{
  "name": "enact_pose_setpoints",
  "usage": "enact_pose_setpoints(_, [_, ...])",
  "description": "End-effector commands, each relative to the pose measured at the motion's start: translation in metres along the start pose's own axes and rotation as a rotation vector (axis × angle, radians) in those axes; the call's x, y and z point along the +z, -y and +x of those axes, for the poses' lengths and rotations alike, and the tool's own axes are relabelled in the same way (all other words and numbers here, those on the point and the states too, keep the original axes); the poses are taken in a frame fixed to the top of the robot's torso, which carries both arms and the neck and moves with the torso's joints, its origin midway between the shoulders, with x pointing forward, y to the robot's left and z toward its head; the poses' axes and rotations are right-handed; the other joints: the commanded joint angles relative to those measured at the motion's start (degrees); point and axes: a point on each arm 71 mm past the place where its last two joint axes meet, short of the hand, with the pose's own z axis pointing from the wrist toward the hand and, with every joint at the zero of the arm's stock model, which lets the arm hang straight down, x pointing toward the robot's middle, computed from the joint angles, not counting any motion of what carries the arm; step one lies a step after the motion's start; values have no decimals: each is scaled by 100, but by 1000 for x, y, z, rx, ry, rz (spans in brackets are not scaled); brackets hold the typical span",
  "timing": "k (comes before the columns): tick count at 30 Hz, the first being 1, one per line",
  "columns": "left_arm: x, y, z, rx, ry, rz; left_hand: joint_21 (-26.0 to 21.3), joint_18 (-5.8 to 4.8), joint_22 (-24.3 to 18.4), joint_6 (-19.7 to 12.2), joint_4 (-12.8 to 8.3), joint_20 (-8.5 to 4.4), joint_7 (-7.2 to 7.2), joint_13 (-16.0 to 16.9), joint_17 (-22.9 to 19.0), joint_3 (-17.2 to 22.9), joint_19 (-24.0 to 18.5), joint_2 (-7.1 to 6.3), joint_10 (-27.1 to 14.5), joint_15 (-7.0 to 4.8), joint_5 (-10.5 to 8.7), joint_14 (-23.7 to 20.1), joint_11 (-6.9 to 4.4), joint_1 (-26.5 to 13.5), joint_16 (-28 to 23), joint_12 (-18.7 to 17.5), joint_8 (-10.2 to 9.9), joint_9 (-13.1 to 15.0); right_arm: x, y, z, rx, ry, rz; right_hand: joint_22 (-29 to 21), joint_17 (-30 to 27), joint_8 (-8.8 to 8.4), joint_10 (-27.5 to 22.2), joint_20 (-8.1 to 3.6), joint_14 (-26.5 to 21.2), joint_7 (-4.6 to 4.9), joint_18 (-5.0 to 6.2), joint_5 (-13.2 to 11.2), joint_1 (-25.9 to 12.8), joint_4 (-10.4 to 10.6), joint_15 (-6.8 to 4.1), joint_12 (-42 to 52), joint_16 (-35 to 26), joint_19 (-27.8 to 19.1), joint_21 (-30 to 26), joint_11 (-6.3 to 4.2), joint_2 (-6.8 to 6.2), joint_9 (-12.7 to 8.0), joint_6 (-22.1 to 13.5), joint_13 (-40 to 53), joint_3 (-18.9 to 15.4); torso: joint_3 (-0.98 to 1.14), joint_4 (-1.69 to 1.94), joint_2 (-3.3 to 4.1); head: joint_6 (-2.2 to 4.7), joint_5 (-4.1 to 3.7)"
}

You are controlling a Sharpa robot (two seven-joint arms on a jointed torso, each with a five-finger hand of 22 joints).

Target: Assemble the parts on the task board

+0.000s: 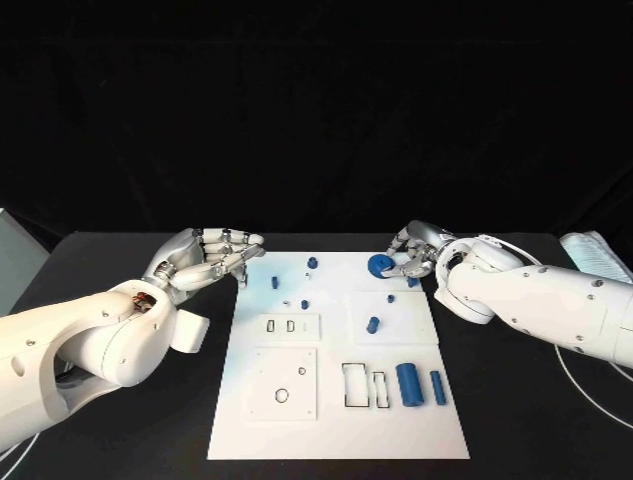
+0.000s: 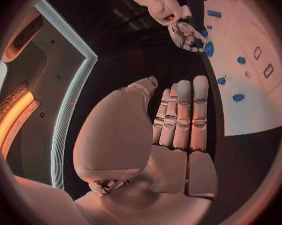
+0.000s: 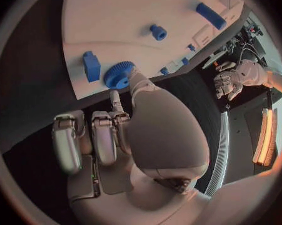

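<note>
Now the right hand [image 1: 420, 245] pinches a blue gear [image 1: 383, 265] at the task board [image 1: 338, 420]'s far edge, about one o'clock. Its left hand [image 1: 208, 255], fingers together, holds nothing, near ten o'clock. No writing is readable.

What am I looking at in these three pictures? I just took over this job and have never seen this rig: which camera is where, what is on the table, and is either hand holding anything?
This is a robot with two white arms, each ending in a silver many-fingered hand. One picture looks down from its head at a black table. The two round pictures come from fisheye cameras behind each wrist, so straight edges bend there.

In the middle lies the white task board, carrying small blue parts, among them two blue cylinders lying side by side near the robot.

The right hand sits at the board's far edge, with its fingers on a blue toothed gear wheel; it appears to hold it, though the grip is partly hidden. The left hand is beside the board's far left corner, its fingers straight and together, holding nothing.
</note>
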Motion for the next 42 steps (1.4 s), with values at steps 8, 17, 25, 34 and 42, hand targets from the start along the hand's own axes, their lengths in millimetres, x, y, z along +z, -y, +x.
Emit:
enact_pose_setpoints(8, [0,1,2,-12,-21,0,21,45,5,-20,-12,-8,-37,9,-10,37,-30,11,-51,-7,-39,5,4,22,-34,-18,37,9,4,-3,2,4,40,15,1507,1504,23,504,29,587,11,-80,-11,-14,18,45,29,36,600,12,43,68,10,7,1411,38,4,-5,0,-43,15])
enact_pose_setpoints(17, [1,1,2,-12,-23,-1,21,45,5,-20,-12,-8,-37,9,-10,37,-30,11,-51,-7,-39,5,4,22,-34,-18,37,9,5,-6,7,-7,19,16,1507,1504,80,506,22,587,-13,-80,-11,51,-31,31,30,36,600,12,23,131,18,102,1414,125,10,-13,-5,-56,26])
enact_pose_setpoints(25, [0,1,2,-11,-21,-2,32,47,8,-26,-14,-6,-35,11,-12,49,-46,16,-59,-6,-39,7,6,22,-36,-21,38,15,5,-6,11,-28,4,16,1507,1504,101,527,9,587,-30,-80,-11,151,-123,14,45,36,600,12,6,167,7,177,1437,236,9,-18,-6,-65,20])
enact_pose_setpoints(34, [0,1,1,-10,-20,-3,35,47,9,-26,-16,-6,-35,11,-13,56,-51,23,-61,-6,-37,7,6,26,-37,-21,38,17,5,-10,12,-66,18,-14,1507,1504,138,569,-16,587,-67,-80,-11,250,-236,-18,75,36,600,12,-24,189,-10,310,1480,389,9,-14,-5,-70,18])
enact_pose_setpoints(42, [0,1,1,-10,-20,-4,39,48,9,-27,-19,-6,-35,12,-14,64,-56,29,-62,-6,-37,7,6,32,-38,-21,39,19,2,-20,9,-89,104,-85,1507,1504,190,593,-130,587,-175,-80,-11,178,-288,-146,94,36,600,12,-122,284,-65,598,1506,806,10,-17,-5,-54,16])
